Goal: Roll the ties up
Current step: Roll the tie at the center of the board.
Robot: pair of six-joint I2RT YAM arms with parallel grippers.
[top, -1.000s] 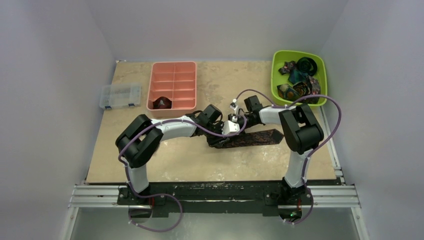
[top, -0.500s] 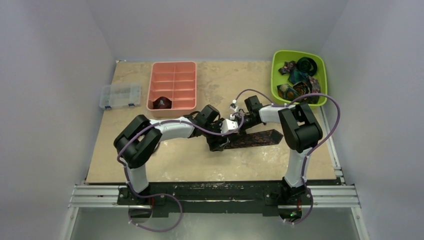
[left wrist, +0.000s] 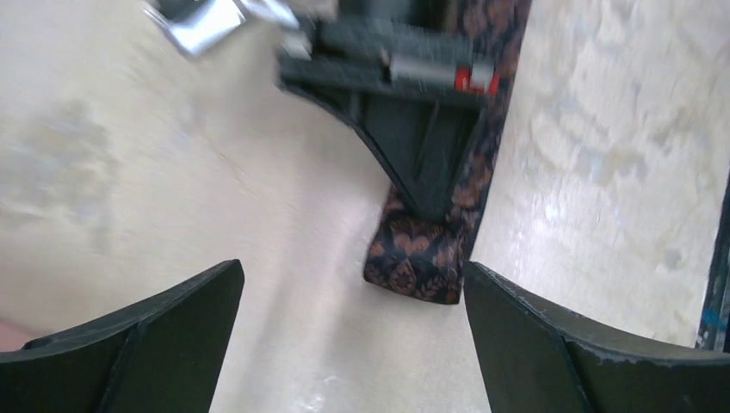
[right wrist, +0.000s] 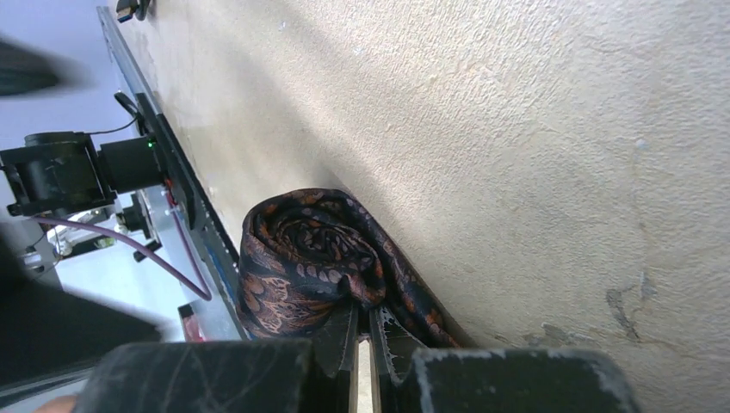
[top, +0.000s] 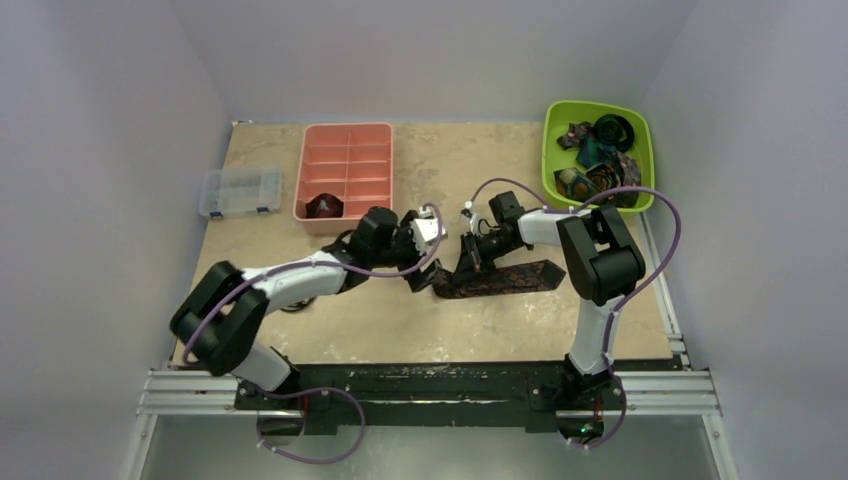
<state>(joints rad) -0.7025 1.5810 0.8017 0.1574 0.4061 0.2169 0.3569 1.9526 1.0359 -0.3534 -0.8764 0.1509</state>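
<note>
left gripper [left wrist: 351,274] let go and backed off, wide open and empty; right gripper [right wrist: 362,323] now pinches the rolled end of the tie [right wrist: 301,249], likely holding it still for the left to grip again.

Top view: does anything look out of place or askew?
The clear box seems to jut past the left edge of the table; ties in the green bin lie jumbled. Nothing looks spilled or damaged.

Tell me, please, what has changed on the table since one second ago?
The left gripper opened, let go of the tie and lifted away. The right gripper closed on the tie's rolled end. The flat length of the tie, the pink tray and the green bin stayed in place.
</note>
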